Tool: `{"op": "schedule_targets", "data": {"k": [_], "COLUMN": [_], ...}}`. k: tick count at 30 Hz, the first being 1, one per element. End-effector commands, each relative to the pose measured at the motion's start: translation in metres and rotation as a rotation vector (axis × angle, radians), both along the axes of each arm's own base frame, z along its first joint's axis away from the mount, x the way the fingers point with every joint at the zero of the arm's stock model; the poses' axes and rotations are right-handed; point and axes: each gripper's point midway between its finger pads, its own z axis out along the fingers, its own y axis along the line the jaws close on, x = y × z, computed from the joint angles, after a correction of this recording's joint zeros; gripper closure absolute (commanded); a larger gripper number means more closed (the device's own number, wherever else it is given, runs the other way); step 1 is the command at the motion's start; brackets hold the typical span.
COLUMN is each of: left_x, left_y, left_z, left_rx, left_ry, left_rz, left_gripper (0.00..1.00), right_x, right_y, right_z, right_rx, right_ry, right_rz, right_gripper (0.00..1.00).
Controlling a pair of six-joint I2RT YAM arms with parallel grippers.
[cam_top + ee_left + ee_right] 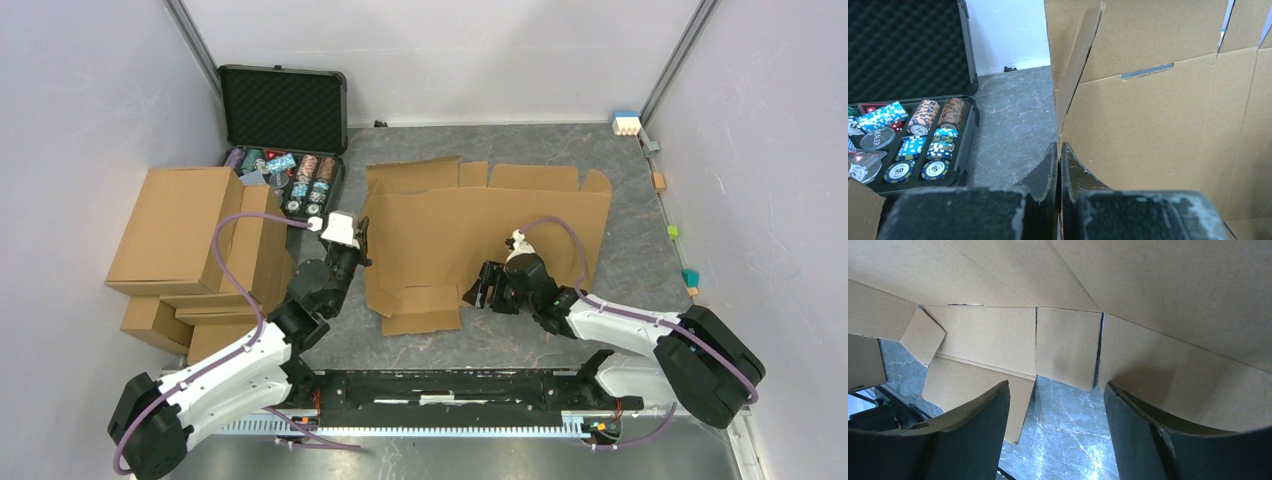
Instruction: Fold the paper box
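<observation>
Left pincer (1058,150) sat pinched together at the edge of the paper box (480,225), right pincer (1057,385) gaped apart (I'd fold slowly along the crease).

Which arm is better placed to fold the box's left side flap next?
Left. The left gripper is shut, apparently pinching the paper box at its raised left flap. The right gripper hangs open over the near edge, away from that flap.
</observation>
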Motion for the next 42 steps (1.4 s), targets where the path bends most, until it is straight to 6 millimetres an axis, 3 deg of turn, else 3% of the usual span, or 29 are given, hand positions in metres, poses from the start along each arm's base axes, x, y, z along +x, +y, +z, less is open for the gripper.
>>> {"op": "schedule_targets", "data": {"k": [1,9,19,24,28,35,42], "left_x": [-0.002,-0.002,-0.003,-0.004,-0.004,-0.005,-0.005], "left_y": [-0.003,-0.004,-0.006,-0.004,-0.004,-0.004,-0.003], "left_z": [0.005,0.004,0.004,0.004,0.005,0.006,0.005], "left_rx": [0.022,0.023,0.018,0.018,0.016,0.016,0.019], "left_ry": [-0.023,-0.021,-0.020,-0.024,-0.027,-0.029,-0.027], "left_rz": [-0.009,-0.014,-0.021,-0.016,-0.017,-0.016,-0.014], "left_gripper": [0.98,0.98,0.98,0.98,0.98,0.98,0.98], "right_x": [-0.015,-0.012,-0.001,0.000,-0.005,-0.013,-0.008], "right_y": [0.010,0.034,0.048,0.039,0.019,-0.016,-0.006], "right_z": [-0.007,0.008,0.029,0.022,0.014,-0.002,-0.008], "right_rx": [0.030,0.193,0.302,0.241,0.157,0.105,0.096], "right_ry": [0.061,0.078,0.064,0.057,0.072,0.042,0.060], "right_rz": [0.044,0.037,0.000,-0.019,-0.072,-0.169,-0.151], "right_gripper": [0.27,0.29,0.31,0.30,0.16,0.13,0.14]}}
